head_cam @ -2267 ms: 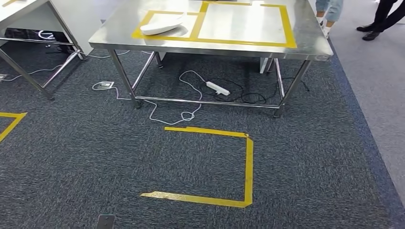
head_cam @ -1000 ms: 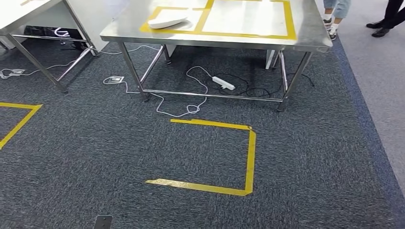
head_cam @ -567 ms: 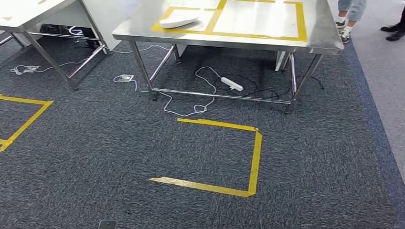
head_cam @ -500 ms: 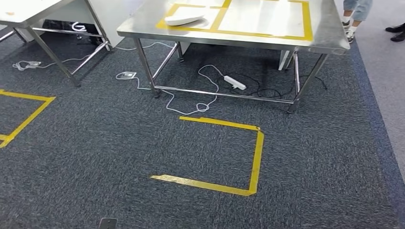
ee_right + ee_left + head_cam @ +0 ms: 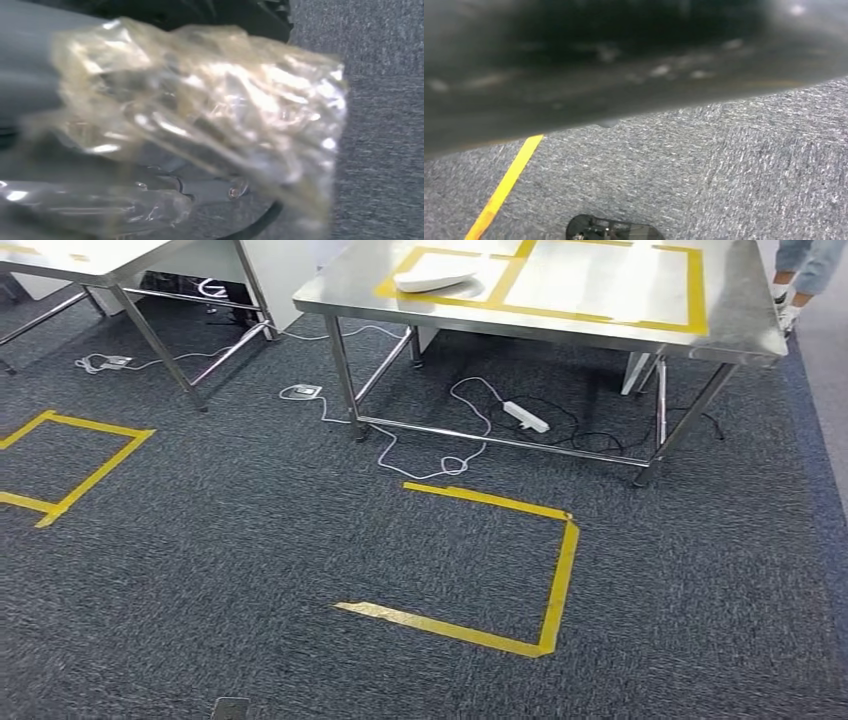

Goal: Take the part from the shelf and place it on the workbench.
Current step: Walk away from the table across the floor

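In the right wrist view my right hand (image 5: 30,60) is wrapped in crumpled clear plastic that hides the fingers. It hangs above the dark carpet. In the head view the steel workbench (image 5: 745,325) stands ahead at the top, marked with yellow tape rectangles (image 5: 692,290). A white curved part (image 5: 435,278) lies in the smaller left rectangle. The larger right rectangle is bare.
A yellow tape outline (image 5: 555,580) marks the carpet in front of the bench, another (image 5: 95,470) lies at the left. A power strip (image 5: 526,417) and cables lie under the bench. A second table (image 5: 140,260) stands at the back left. A person's feet (image 5: 800,280) are beyond the bench.
The whole head picture has shifted right, so the camera has swung left. The workbench, tape and cables keep their places relative to each other.
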`<action>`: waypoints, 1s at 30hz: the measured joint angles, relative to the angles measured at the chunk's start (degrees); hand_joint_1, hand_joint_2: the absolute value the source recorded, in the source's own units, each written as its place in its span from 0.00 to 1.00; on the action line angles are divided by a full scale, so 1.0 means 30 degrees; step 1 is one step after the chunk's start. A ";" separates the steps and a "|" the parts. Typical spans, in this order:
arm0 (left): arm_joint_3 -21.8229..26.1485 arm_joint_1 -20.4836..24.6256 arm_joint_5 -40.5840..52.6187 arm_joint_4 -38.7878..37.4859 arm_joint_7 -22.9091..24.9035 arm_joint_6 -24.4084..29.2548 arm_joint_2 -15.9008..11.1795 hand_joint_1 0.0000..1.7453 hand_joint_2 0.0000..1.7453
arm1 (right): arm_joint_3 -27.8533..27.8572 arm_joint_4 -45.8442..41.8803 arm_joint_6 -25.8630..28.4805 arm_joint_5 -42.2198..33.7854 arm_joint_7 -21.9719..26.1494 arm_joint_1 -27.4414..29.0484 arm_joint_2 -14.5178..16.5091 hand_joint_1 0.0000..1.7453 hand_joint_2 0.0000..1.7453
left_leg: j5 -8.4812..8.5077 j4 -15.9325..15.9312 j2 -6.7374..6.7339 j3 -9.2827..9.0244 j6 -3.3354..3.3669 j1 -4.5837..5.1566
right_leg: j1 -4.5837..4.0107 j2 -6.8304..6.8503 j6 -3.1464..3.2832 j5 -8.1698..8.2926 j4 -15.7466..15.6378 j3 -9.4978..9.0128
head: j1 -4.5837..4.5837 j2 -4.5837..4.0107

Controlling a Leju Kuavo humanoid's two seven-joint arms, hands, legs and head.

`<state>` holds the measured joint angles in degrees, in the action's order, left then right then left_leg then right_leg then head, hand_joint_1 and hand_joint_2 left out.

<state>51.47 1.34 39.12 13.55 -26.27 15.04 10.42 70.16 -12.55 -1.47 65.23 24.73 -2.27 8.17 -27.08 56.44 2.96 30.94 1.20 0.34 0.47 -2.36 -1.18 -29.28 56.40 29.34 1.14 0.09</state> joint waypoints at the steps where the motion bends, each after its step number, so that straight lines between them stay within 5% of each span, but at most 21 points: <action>1: 0.0000 -0.0006 -0.0007 0.0000 -0.0002 -0.0002 -0.0007 0.00 0.00 | -0.0016 0.0002 0.0015 -0.0002 0.0011 -0.0002 0.0002 0.00 0.00 | 0.0039 0.0011 0.0106 0.0052 -0.0108 -0.0008 | 0.0015 0.0099 0.0078 0.0034 -0.0012 -0.0013 | 0.0004 0.0000; 4: 0.0000 0.0004 -0.0036 -0.0005 -0.0044 -0.0002 -0.0044 0.00 0.00 | -0.0053 0.0007 0.0076 -0.0009 0.0037 -0.0005 -0.0007 0.00 0.00 | -0.0665 0.0978 -0.0187 0.0498 -0.0434 -0.0026 | 0.0129 0.0511 0.0395 0.0166 -0.0156 -0.0068 | 0.0127 0.0000; 7: 0.0011 0.0071 -0.0133 -0.0007 -0.0135 0.0033 -0.0046 0.00 0.00 | -0.0051 0.0007 0.0124 -0.0024 0.0049 0.0034 -0.0018 0.00 0.00 | -0.2411 0.4525 -0.0741 0.2123 -0.0714 -0.0163 | 0.0085 0.1098 0.0545 0.0145 -0.0164 -0.0057 | 0.0253 0.0000; 9: 0.0031 0.0046 -0.0231 -0.0007 -0.0224 0.0137 -0.0038 0.00 0.00 | -0.0049 0.0007 0.0122 -0.0031 0.0049 0.0045 -0.0022 0.00 0.00 | -0.2391 0.5412 -0.0840 0.2513 -0.0768 -0.0210 | 0.0054 0.1505 0.0562 0.0109 -0.0145 -0.0065 | 0.0257 0.0000; 11: 0.0046 0.0027 -0.0271 -0.0007 -0.0301 0.0264 -0.0031 0.00 0.00 | -0.0049 0.0009 0.0118 -0.0033 0.0049 0.0019 -0.0022 0.00 0.00 | -0.1107 0.3426 -0.1183 0.1488 -0.0675 -0.0200 | 0.0037 0.1882 0.0518 0.0050 -0.0135 -0.0149 | 0.0259 0.0000; 13: 0.0051 0.0093 -0.0282 -0.0007 -0.0357 0.0326 -0.0020 0.00 0.00 | -0.0049 0.0013 0.0115 -0.0038 0.0057 0.0000 -0.0022 0.00 0.00 | -0.0231 0.0993 -0.1984 0.0274 -0.0475 -0.0060 | -0.0053 0.2234 0.0378 -0.0051 -0.0101 -0.0229 | 0.0262 0.0000; 15: 0.0053 0.0175 -0.0286 -0.0007 -0.0396 0.0341 0.0006 0.00 0.00 | -0.0047 0.0016 0.0115 -0.0064 0.0071 -0.0023 -0.0022 0.00 0.00 | -0.0188 0.0152 -0.2310 -0.0025 -0.0272 0.0083 | -0.0144 0.2614 0.0203 -0.0129 -0.0072 -0.0253 | 0.0261 0.0000; 17: 0.0060 0.0135 -0.0301 -0.0009 -0.0430 0.0353 0.0042 0.00 0.00 | -0.0044 0.0016 0.0126 -0.0109 0.0086 -0.0113 -0.0022 0.00 0.00 | -0.0113 0.0030 -0.1924 0.0038 -0.0055 0.0063 | -0.0132 0.2893 0.0005 -0.0206 -0.0086 -0.0283 | 0.0267 0.0000; 19: 0.0069 0.0082 -0.0321 -0.0013 -0.0477 0.0362 0.0074 0.00 0.00 | -0.0045 0.0018 0.0137 -0.0140 0.0102 -0.0211 -0.0022 0.00 0.00 | 0.0018 -0.0103 -0.1547 0.0018 0.0169 -0.0029 | -0.0086 0.2226 -0.0205 -0.0767 0.0540 -0.0031 | 0.0194 0.0000; 21: 0.0073 0.0131 -0.0332 -0.0015 -0.0517 0.0368 0.0106 0.00 0.00 | -0.0049 0.0026 0.0138 -0.0147 0.0109 -0.0211 -0.0022 0.00 0.00 | 0.0110 -0.0139 -0.1160 0.0071 0.0318 -0.0067 | -0.0042 0.1216 -0.0318 -0.1957 0.2661 0.0936 | 0.0105 0.0000; 23: 0.0076 0.0169 -0.0333 -0.0022 -0.0539 0.0370 0.0133 0.00 0.00 | -0.0049 0.0044 0.0135 -0.0149 0.0108 -0.0134 -0.0022 0.00 0.00 | 0.0150 -0.0121 -0.0683 0.0145 0.0376 -0.0038 | -0.0018 0.0889 -0.0347 -0.2777 0.5037 0.2134 | 0.0106 0.0000; 24: 0.0080 0.0157 -0.0333 -0.0027 -0.0550 0.0375 0.0140 0.00 0.00 | -0.0047 0.0053 0.0137 -0.0153 0.0109 -0.0100 -0.0024 0.00 0.00 | 0.0156 -0.0109 -0.0429 0.0153 0.0381 -0.0026 | -0.0016 0.0840 -0.0341 -0.2665 0.5439 0.2402 | 0.0104 0.0000; 26: 0.0087 0.0124 -0.0333 -0.0040 -0.0559 0.0390 0.0144 0.00 0.00 | -0.0044 0.0058 0.0144 -0.0164 0.0131 -0.0084 -0.0031 0.00 0.00 | 0.0153 -0.0068 0.0092 0.0117 0.0355 -0.0022 | 0.0008 0.0637 -0.0279 -0.1367 0.3945 0.1854 | 0.0107 0.0000; 28: 0.0095 0.0133 -0.0330 -0.0049 -0.0568 0.0399 0.0162 0.00 0.00 | -0.0044 0.0058 0.0148 -0.0173 0.0177 -0.0120 -0.0040 0.00 0.00 | 0.0129 0.0033 0.0548 0.0137 0.0256 -0.0007 | 0.0101 -0.0200 -0.0184 -0.0178 0.1348 0.0725 | 0.0107 0.0000; 30: 0.0106 0.0168 -0.0324 -0.0056 -0.0583 0.0393 0.0187 0.00 0.00 | -0.0047 0.0058 0.0147 -0.0180 0.0215 -0.0149 -0.0044 0.00 0.00 | 0.0164 0.0121 0.0932 0.0297 0.0039 -0.0021 | 0.0145 -0.0784 -0.0108 0.0006 0.0216 0.0150 | 0.0111 0.0000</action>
<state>51.79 1.85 38.15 13.38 -28.02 16.22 10.98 70.01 -12.37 -1.03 64.69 25.37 -2.71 8.04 -26.59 56.80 5.76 31.83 1.32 0.27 0.91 -4.71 -1.51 -29.26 57.05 29.79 1.47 0.09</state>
